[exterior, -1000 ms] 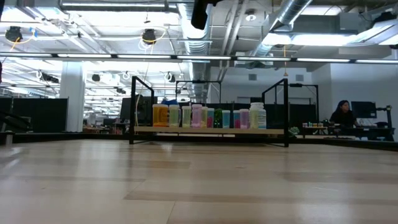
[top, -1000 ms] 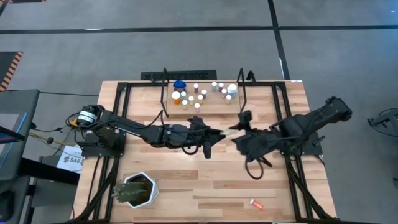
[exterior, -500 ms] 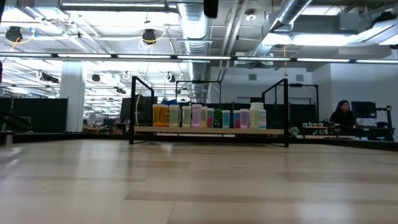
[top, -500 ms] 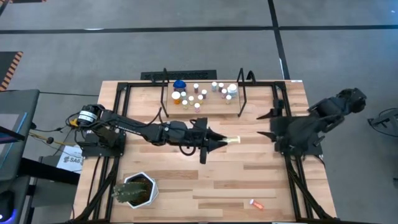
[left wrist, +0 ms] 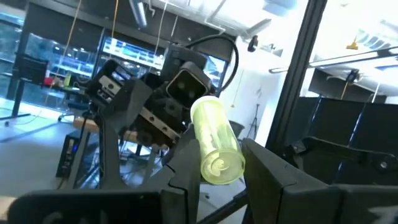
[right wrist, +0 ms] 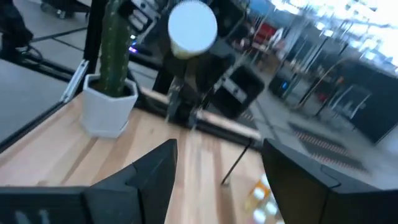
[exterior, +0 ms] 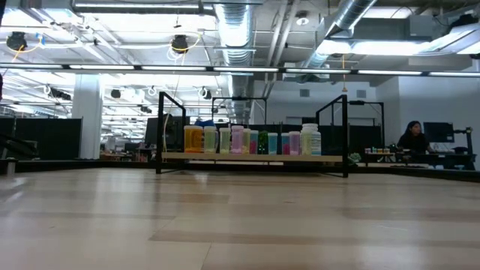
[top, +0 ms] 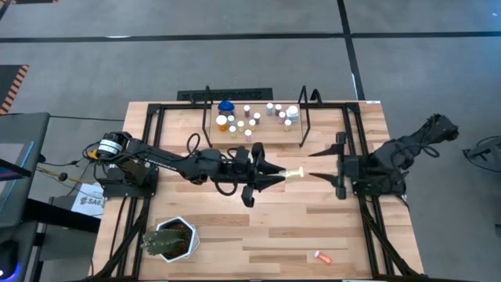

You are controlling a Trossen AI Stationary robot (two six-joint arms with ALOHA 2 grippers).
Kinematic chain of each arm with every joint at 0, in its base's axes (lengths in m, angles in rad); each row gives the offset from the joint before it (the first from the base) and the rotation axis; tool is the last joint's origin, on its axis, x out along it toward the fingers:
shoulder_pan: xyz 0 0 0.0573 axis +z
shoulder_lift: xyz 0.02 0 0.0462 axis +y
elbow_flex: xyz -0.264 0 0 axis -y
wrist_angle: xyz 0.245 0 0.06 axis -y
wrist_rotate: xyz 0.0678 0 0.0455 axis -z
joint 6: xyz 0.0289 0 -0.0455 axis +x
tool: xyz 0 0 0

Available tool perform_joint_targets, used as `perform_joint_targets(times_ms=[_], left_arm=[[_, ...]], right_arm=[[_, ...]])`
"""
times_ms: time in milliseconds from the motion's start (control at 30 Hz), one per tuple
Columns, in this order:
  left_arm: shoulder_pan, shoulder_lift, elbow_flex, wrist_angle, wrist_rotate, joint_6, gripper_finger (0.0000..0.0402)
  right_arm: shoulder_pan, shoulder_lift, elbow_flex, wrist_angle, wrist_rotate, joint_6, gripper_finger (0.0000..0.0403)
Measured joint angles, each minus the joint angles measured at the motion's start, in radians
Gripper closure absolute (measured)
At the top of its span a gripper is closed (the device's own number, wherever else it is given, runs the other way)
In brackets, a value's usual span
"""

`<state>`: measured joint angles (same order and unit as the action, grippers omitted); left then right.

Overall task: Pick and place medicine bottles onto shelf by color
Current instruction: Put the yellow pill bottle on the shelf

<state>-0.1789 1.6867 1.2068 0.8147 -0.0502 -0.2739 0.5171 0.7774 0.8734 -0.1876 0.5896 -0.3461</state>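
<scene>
on a light-wood table (top: 235,235), the shelf (top: 270,135) already holds most medicine bottles (top: 249,117). the left gripper (top: 275,177) is clamped on a pale yellow bottle (top: 293,174) at mid-table; the right gripper (top: 319,175) waits opposite, fingers apart. an orange bottle (top: 322,256) remains unshelved.

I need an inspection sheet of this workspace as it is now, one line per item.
Surface: light-wood table, mostly bare.
Job's things: bottles grouped on the shelf; one pale yellow bottle held mid-table; a small orange item lies near the front edge.
Clutter: potted cactus.
End effectors: left end effector shut on the yellow bottle; right end effector open, facing it, apart.
Cables: wiring at the left arm base.
Surroundings: seated person in the background.
</scene>
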Motion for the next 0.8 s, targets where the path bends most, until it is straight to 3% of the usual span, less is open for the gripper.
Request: perform_joint_targets(times_ms=[300, 500, 800], left_arm=[[0.000, 0.000, 0.000, -0.006, 0.051, -0.068, 0.0321], [0.000, 0.000, 0.000, -0.067, 0.064, -0.132, 0.0321], [0.000, 0.000, 0.000, -0.080, 0.076, -0.133, 0.0321]], right_arm=[[-0.002, 0.158, 0.028, 0.222, -0.007, -0.261, 0.0143], [-0.002, 0.231, 0.135, 0.138, -0.049, -0.254, 0.0143], [-0.001, 0.296, 0.240, -0.044, -0.170, -0.114, 0.0163]])
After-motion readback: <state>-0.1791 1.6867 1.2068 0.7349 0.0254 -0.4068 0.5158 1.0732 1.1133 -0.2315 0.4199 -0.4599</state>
